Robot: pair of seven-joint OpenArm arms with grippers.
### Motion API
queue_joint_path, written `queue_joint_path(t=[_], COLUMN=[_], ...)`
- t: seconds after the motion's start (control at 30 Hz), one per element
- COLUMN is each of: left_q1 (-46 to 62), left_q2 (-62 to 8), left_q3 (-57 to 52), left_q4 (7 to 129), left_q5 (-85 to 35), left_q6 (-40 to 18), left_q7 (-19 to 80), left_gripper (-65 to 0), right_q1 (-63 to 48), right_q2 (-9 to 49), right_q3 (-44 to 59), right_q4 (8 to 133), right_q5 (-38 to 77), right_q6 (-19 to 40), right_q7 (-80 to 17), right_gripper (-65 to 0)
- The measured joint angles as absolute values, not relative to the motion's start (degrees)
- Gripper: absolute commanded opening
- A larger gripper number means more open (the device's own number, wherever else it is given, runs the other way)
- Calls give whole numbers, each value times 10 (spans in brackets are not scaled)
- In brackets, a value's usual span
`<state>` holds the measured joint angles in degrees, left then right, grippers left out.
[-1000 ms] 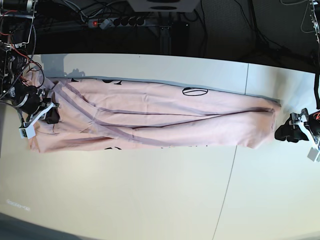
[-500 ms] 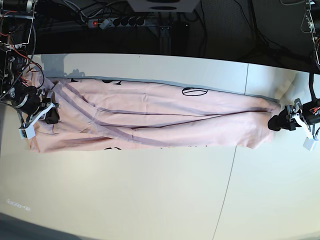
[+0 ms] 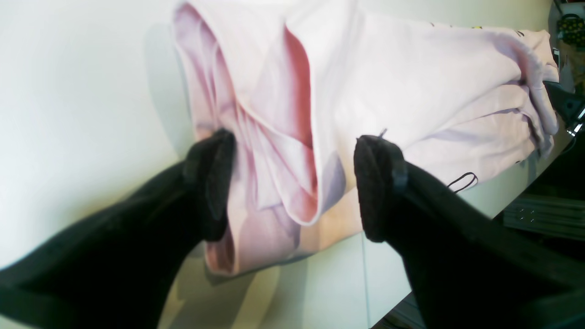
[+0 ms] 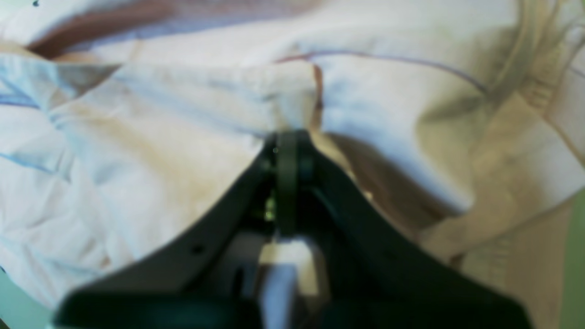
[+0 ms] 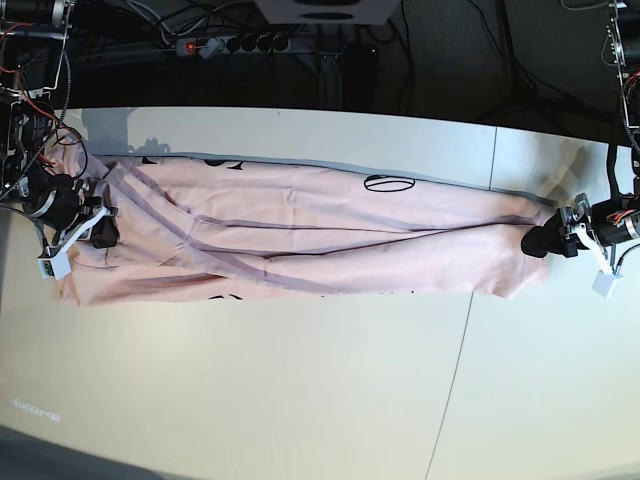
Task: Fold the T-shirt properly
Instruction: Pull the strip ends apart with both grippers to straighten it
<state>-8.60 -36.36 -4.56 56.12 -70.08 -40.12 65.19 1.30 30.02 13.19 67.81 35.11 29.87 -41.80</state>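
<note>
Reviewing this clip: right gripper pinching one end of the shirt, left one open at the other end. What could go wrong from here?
1. The left gripper straddles several loose layers of the T-shirt; closing may catch only some, so the fold opens.
2. The right gripper pinches a small bunch of cloth; a pull from the far end could slip it.
3. The T-shirt's far edge lies near the table edge and may slide off.

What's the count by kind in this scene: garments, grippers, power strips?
T-shirt: 1
Grippers: 2, left gripper open at the shirt's end, right gripper shut on the shirt
Power strip: 1
Total: 4
</note>
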Motion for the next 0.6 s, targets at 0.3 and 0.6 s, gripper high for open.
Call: queue_joint_path(t=[0.3,0.6], left_q1=[-91,-87], left_q2=[-338,-333], left_q3=[-48,-46], left_q4=[562,561], left_q5=[-686,-609], left_q6=[-401,-401], left_q7=[640,573], left_gripper=[-214,-650], right_q1=[13,13], right_q2=[300,300], right_q3=[132,132], right_q4=[678,677], right_q5=[360,362], right_q6=[299,298], right_q7=[-418,-420], right_gripper=[-650,-650])
